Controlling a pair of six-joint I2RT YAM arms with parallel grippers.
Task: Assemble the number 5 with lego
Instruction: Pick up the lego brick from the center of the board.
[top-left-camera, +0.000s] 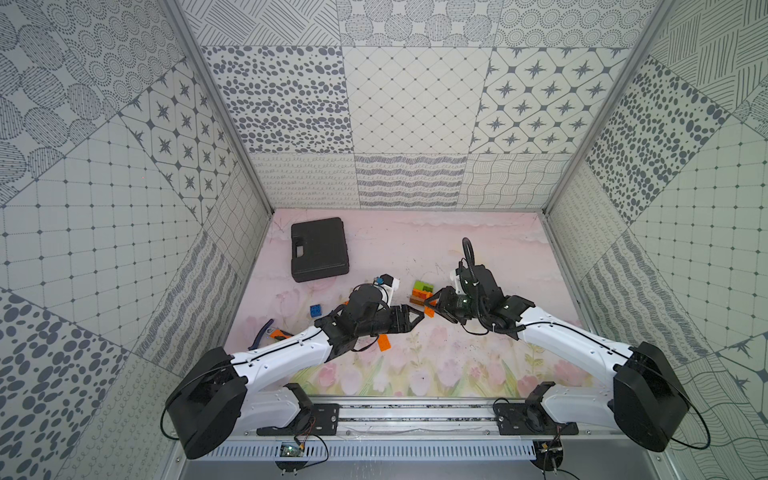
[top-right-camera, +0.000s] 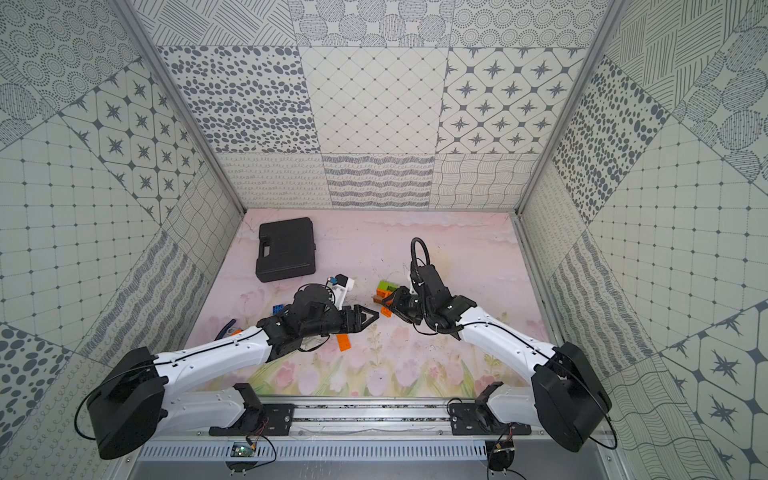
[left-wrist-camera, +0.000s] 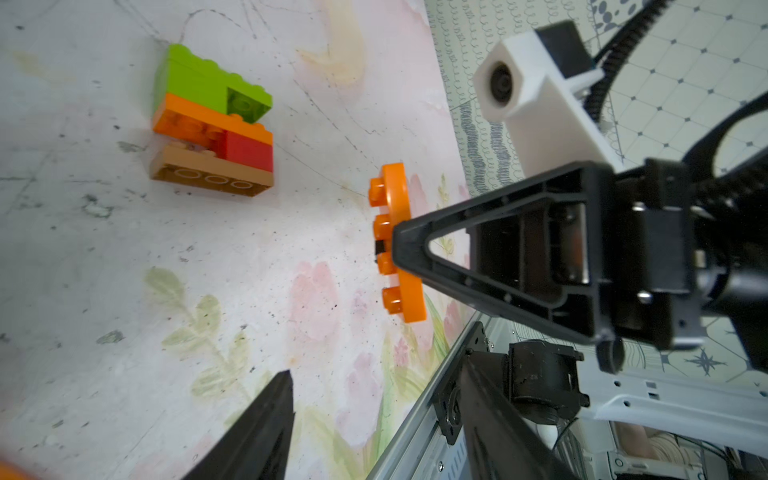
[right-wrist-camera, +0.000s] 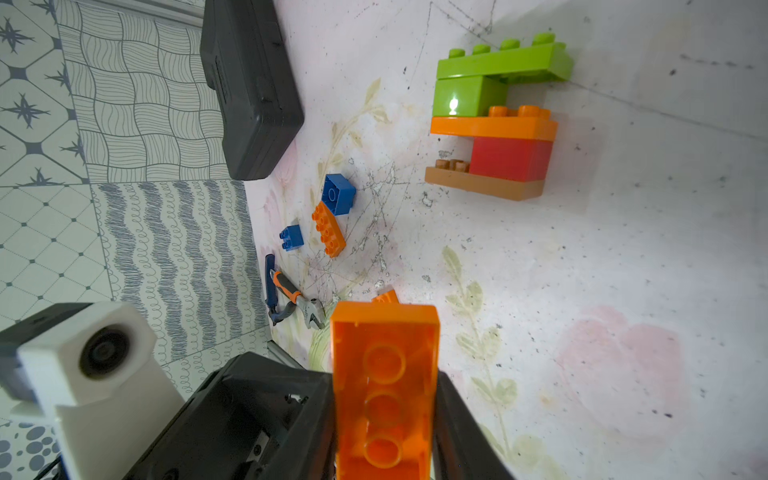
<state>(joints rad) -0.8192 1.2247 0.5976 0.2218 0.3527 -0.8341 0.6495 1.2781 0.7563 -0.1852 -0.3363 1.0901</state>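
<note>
Right hand (right-wrist-camera: 385, 415) grips an orange brick (right-wrist-camera: 384, 361): underside in its wrist view, studs in the left's.

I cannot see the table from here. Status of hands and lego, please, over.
Right hand shut on orange brick, near the lego stack, not touching. Left hand close opposite, open. Nothing between brick and stack.
</note>
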